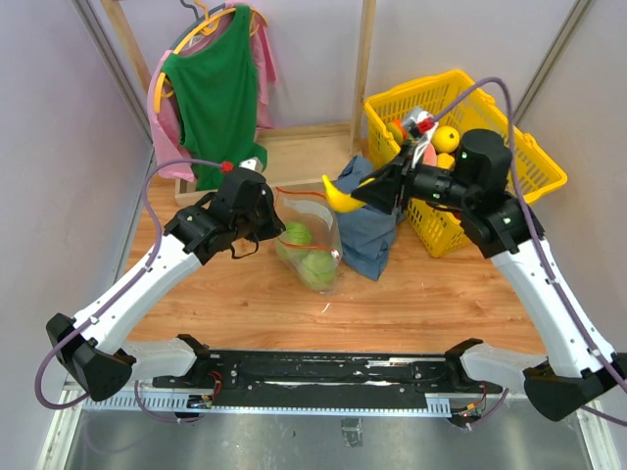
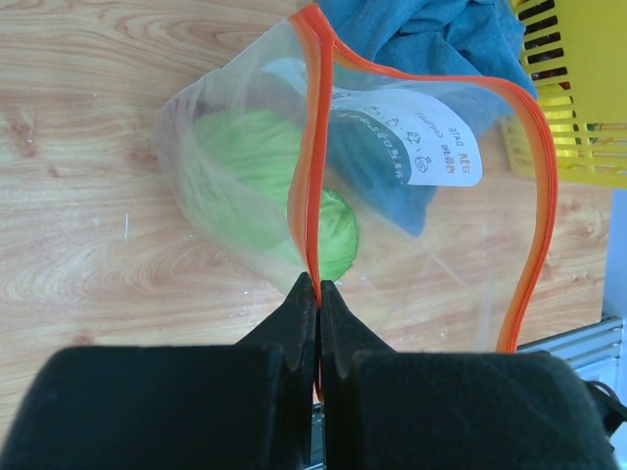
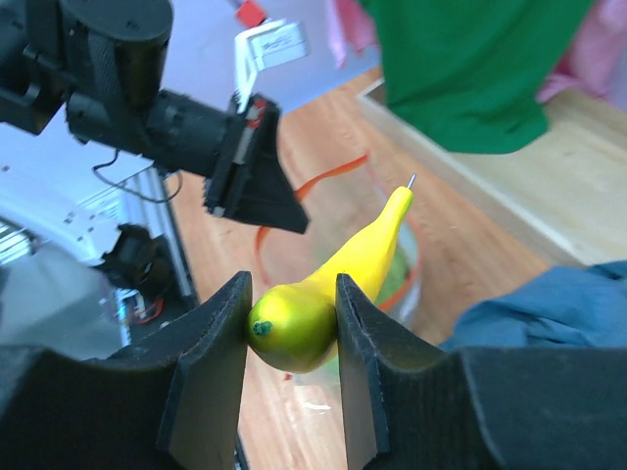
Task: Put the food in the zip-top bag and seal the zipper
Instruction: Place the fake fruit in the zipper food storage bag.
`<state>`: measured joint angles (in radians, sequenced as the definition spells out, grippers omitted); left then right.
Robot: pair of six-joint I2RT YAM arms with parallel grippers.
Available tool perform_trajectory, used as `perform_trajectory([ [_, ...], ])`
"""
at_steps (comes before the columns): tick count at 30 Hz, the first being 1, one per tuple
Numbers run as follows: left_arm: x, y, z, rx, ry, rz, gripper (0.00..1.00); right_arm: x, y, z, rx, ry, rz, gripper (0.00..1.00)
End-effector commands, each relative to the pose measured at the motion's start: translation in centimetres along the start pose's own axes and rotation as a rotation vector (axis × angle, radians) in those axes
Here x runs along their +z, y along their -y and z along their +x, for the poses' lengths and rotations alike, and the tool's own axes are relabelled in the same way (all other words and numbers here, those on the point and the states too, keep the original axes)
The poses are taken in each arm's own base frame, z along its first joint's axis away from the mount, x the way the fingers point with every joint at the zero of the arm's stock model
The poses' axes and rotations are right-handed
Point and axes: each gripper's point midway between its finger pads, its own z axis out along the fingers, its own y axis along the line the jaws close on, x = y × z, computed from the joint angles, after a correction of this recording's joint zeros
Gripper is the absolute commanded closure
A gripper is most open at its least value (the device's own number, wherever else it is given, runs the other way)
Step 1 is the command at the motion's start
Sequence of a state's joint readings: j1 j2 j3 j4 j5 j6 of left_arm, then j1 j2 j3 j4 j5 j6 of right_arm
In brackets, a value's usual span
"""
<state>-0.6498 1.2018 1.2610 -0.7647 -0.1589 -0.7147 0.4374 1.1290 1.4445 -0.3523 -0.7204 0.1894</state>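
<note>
The clear zip-top bag (image 1: pixel 312 245) lies on the wooden table with its mouth held open. Its orange zipper (image 2: pixel 312 147) is pinched by my left gripper (image 2: pixel 316 284), which is shut on the near rim. Two pale-green cabbage pieces (image 2: pixel 257 162) sit inside the bag, beside its white label (image 2: pixel 431 147). A yellow banana (image 3: pixel 333 284) hangs in the air, my right gripper (image 3: pixel 292 304) shut on its thick end. In the top view the banana (image 1: pixel 340 198) hovers just above the right side of the bag's mouth.
A yellow lattice basket (image 1: pixel 534 162) with several toy foods stands at the back right. A blue-grey cloth (image 1: pixel 367 235) lies crumpled between the bag and the basket. A green shirt (image 1: pixel 211 88) hangs on a wooden rack at the back left.
</note>
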Motion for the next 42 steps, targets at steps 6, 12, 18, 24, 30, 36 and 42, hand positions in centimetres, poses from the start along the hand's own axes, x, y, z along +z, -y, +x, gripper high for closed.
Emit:
perform_trajectory([
  [6,-0.5,1.6,-1.8,-0.008,0.047,0.056,1.00,4.5,-3.4,3.6,0.052,-0.121,-0.166,0.99],
  [12,-0.4,1.5,-1.5,-0.010,0.036,0.058,1.00,7.1,-1.9,7.2,0.093,-0.248,-0.121,0.99],
  [18,-0.2,1.6,-1.5,-0.009,0.035,0.057,1.00,7.5,-1.7,10.2,0.124,-0.397,-0.081,0.99],
  [24,0.0,1.9,-1.3,-0.009,0.023,0.073,1.00,7.5,1.0,12.6,0.020,-0.478,0.080,0.99],
  [30,-0.2,2.0,-1.3,-0.011,0.025,0.078,1.00,9.8,1.5,13.0,-0.018,-0.446,0.075,0.98],
  [36,0.0,2.1,-1.2,-0.011,0.018,0.082,1.00,10.8,1.1,15.0,-0.039,-0.532,0.056,0.92],
  [42,0.0,2.2,-1.2,-0.013,0.019,0.092,1.00,11.9,2.2,15.1,-0.174,-0.478,0.106,0.99],
])
